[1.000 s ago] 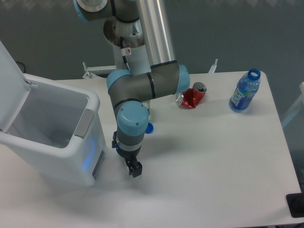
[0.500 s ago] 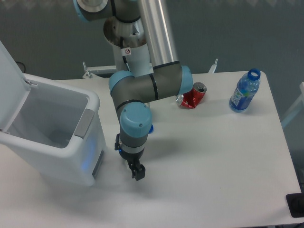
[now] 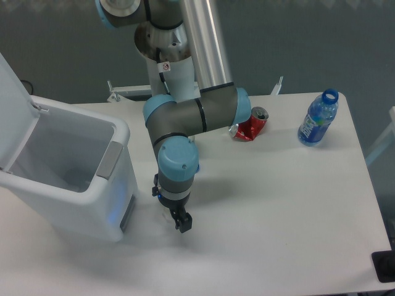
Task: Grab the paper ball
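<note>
My gripper [image 3: 181, 223] points down at the table just right of the white bin [image 3: 117, 185], with its dark fingertips close to the surface. The fingers show as one dark shape, so I cannot tell whether they are open or shut. A faint pale lump [image 3: 165, 215] sits against the left side of the fingers. It may be the paper ball, but it is too indistinct against the white table to be sure. The arm's wrist [image 3: 177, 165] hangs directly over this spot.
The open white bin stands at the left, its lid raised. A crushed red can [image 3: 250, 126] lies at the back centre. A blue bottle [image 3: 318, 118] stands at the back right. A sliver of the blue bottle cap [image 3: 197, 166] shows behind the wrist.
The gripper and wrist have moved slightly right, away from the bin. The wrist now covers most of the blue cap.
</note>
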`<state>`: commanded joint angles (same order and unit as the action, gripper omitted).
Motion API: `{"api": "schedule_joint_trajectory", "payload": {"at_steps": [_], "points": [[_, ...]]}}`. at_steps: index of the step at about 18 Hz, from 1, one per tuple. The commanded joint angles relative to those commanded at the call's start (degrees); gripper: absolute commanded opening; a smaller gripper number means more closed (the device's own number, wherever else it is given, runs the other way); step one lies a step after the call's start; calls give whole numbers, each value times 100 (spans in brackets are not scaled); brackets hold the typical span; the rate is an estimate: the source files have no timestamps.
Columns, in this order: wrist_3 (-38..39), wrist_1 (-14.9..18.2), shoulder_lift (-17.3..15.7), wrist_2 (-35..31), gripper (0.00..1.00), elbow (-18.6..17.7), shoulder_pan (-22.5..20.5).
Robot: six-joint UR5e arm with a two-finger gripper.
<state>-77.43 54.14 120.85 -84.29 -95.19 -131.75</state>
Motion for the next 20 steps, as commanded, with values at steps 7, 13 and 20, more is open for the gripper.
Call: {"api": "schedule_joint_trajectory", "payload": {"at_steps": [7, 13, 20], "points": [[26, 0, 18, 0, 100, -176, 26], [220, -9, 105, 26, 100, -202, 53], [246, -9, 105, 35, 2, -106, 53]]}}
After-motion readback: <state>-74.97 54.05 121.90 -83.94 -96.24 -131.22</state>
